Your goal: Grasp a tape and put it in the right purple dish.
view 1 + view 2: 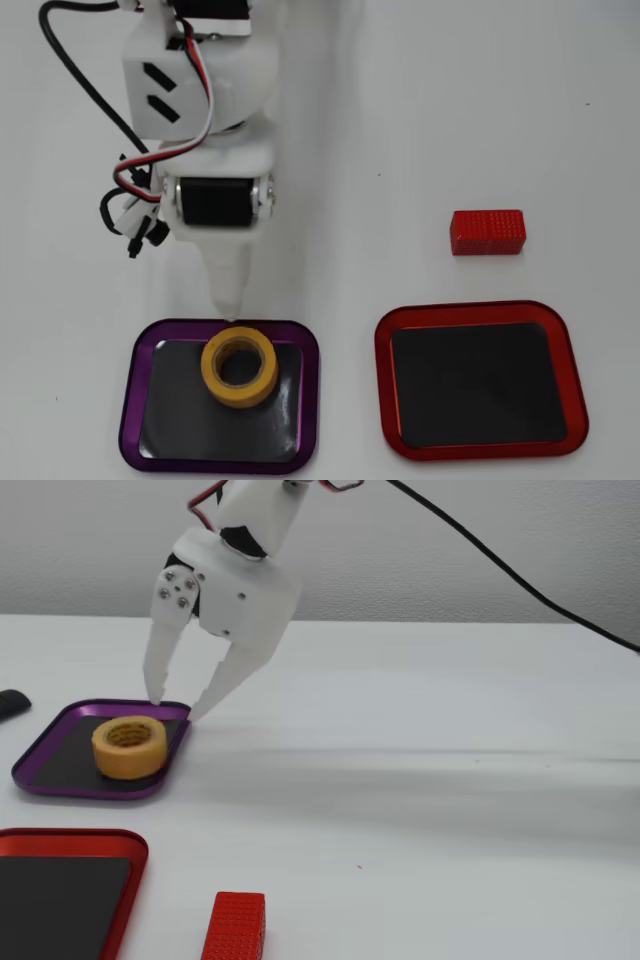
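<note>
The yellow tape roll (240, 370) lies flat inside the purple dish (135, 400), hollow core up. It also shows in the fixed view (129, 746), in the purple dish (40, 755) at the left. My white gripper (172, 708) is open and empty, its fingertips (155, 695) just above the dish's far rim, behind the tape and clear of it. In the overhead view the gripper (231, 315) points down at the dish's top edge.
A red-rimmed dish (565, 345) sits to the right of the purple one in the overhead view, with a red textured block (487, 231) beyond it. Both show at the bottom left of the fixed view: dish (70, 836), block (234, 927). Cables trail from the arm.
</note>
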{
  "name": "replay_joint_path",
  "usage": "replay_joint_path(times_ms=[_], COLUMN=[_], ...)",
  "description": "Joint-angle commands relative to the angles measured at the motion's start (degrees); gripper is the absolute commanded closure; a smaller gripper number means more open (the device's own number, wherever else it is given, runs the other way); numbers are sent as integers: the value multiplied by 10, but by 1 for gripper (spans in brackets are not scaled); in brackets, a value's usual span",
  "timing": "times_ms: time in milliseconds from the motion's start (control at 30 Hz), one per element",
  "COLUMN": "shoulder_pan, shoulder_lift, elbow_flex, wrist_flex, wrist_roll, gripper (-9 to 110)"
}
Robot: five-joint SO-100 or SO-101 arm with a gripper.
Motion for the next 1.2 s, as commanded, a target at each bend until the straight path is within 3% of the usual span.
replay_joint_path(times_ms=[0,133,433,567,1167], shoulder_pan=[-3,-3,-11,-11,-11], shoulder_lift=[17,18,18,52,513], elbow_flex=[-34,-91,-360,-407,188], wrist_flex=[24,98,399,416,352], wrist_roll=[2,4,57,92,95], gripper=[88,87,87,87,88])
